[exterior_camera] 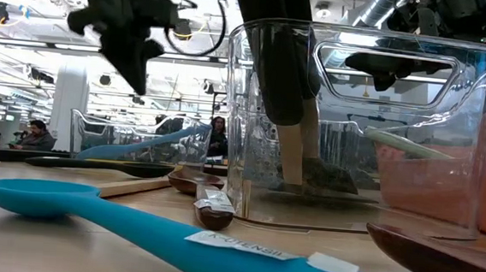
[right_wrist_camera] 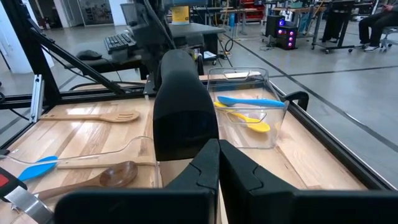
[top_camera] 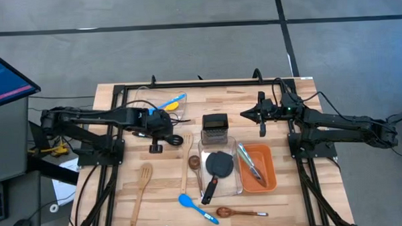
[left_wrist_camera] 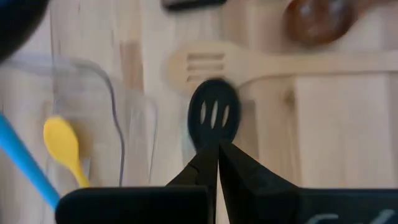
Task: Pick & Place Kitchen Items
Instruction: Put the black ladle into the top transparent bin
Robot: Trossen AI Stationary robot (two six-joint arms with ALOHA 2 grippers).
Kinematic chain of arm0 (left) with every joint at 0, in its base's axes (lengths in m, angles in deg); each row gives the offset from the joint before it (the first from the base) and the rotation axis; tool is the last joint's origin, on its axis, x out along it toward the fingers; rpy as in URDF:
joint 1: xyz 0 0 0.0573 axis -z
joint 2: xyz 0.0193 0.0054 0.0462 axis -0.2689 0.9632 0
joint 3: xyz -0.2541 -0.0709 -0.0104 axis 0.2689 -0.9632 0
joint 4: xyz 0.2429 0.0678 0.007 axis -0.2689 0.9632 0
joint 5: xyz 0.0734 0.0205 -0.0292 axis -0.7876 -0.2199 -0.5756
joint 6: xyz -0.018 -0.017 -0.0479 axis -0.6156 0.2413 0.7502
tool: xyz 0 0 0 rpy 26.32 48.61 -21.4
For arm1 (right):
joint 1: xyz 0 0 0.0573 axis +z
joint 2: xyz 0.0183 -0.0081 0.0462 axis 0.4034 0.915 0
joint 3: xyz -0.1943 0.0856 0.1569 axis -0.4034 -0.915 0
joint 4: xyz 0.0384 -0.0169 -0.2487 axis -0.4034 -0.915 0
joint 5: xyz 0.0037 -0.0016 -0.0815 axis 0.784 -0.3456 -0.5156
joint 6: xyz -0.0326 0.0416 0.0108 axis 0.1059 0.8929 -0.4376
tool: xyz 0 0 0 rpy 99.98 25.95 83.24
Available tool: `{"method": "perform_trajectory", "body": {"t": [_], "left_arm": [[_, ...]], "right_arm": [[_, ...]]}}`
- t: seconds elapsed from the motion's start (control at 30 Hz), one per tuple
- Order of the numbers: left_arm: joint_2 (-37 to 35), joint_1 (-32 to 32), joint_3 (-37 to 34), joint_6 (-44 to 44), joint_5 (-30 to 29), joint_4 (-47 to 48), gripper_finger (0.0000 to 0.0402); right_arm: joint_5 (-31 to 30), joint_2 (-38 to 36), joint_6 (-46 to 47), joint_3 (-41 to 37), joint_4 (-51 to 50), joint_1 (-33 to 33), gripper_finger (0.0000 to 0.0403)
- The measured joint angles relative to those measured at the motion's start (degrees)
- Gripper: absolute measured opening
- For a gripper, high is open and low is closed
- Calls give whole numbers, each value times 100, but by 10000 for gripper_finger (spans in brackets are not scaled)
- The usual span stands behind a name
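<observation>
L gripper [top_camera: 168, 122] hovered over the table's left-centre, just near of a clear bin [top_camera: 141, 100] at the far left. Its fingers [left_wrist_camera: 211, 165] were pinched tight, nothing between them. Below it, in the left wrist view, lay a black slotted spoon [left_wrist_camera: 213, 115] & a wooden slotted spatula [left_wrist_camera: 249, 65]. That bin held a blue spoon [top_camera: 174, 100] & a yellow spoon [top_camera: 170, 107].

R gripper [top_camera: 252, 114] sat at the table's far right-centre, jaws closed & empty, pointing left toward the box grater [top_camera: 215, 126] at mid-table.

Just near of the grater stood a 2nd clear bin [top_camera: 234, 167] w/ a black turner [top_camera: 217, 170] in it, handle sticking out the near side. Right of it, touching, was an orange tray [top_camera: 269, 180] holding metal tongs [top_camera: 251, 163].

Loose on the table: a wooden fork-spatula [top_camera: 141, 186] at near left, a wooden spoon [top_camera: 188, 156] left of the 2nd bin, a blue spoon [top_camera: 196, 208] & a dark wood spoon [top_camera: 239, 211] along the near edge.
</observation>
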Motion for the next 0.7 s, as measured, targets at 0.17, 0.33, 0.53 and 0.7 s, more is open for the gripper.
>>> {"method": "perform_trajectory", "body": {"t": [0.17,0.33,0.53,0.7], "left_arm": [[1,70,-450,207,-144,5,2],[2,388,-819,371,-521,-17,2],[2,945,-966,799,-1544,-221,2],[2,1227,-1038,1130,-1575,-340,2]], "right_arm": [[2,0,-1,0,0,-1,1],[2,1,-4,0,0,1,1],[2,0,-13,0,2,-1,1],[2,0,-15,0,1,-1,1]]}}
